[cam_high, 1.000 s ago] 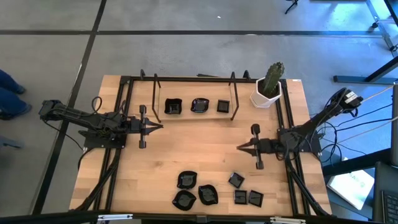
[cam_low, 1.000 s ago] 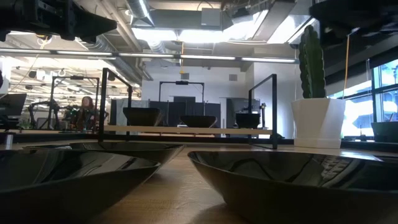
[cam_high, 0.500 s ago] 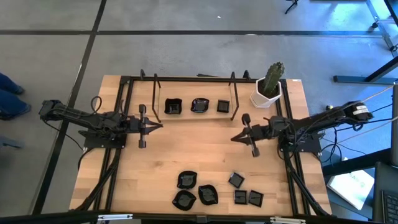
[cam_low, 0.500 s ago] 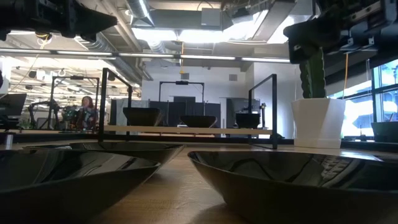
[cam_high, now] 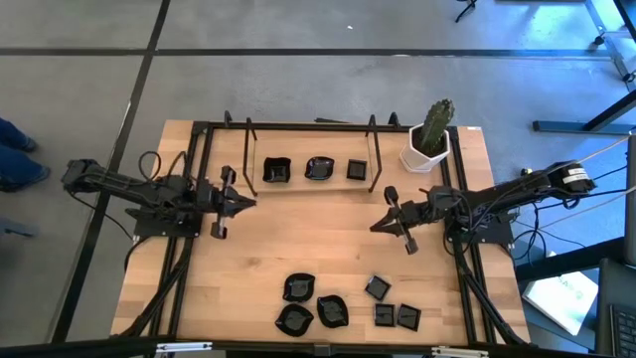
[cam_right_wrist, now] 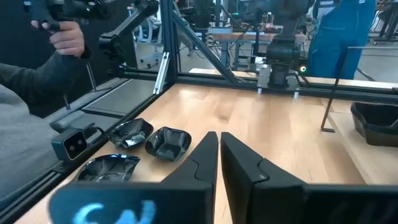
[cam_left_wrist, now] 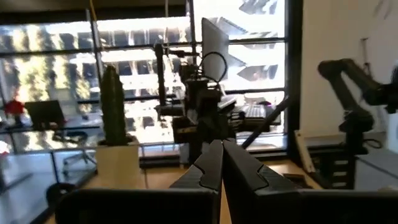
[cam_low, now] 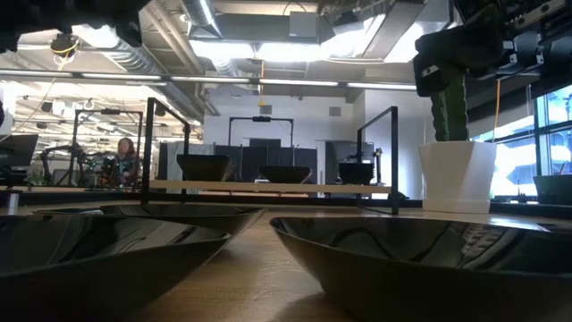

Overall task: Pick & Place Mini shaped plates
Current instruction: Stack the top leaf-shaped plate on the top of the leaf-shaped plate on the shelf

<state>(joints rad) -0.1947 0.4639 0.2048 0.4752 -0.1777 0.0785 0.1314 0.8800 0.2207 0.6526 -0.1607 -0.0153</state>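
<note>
Mini shaped plates (cam_high: 316, 310), tiny glossy black dishes, square and wavy-rimmed: six scattered along the near edge of the pale wooden surface (cam_high: 318, 239), three rounded ones on the left, three squarer ones (cam_high: 394, 314) on the right. Two of them looming large and dark at the front of the low view (cam_low: 420, 268).

Mid-surface, left end effector (cam_high: 244, 202) hovering over the boards on the left, its two dark fingers (cam_left_wrist: 214, 165) pressed together, holding nothing. Right end effector (cam_high: 379, 225) hovering on the right, tip pointing toward the centre, fingers (cam_right_wrist: 214, 155) almost touching with only a thin slit between, nothing held.

Farther back, a black wire-frame rack (cam_high: 246, 159) with three more black plates (cam_high: 316, 168) in a row. Beside it at the far right corner, a white plant pot with a green cactus (cam_high: 430, 139).

Beyond the near edge, in the right wrist view, a person's hand (cam_right_wrist: 65, 37) and grey sleeve.
</note>
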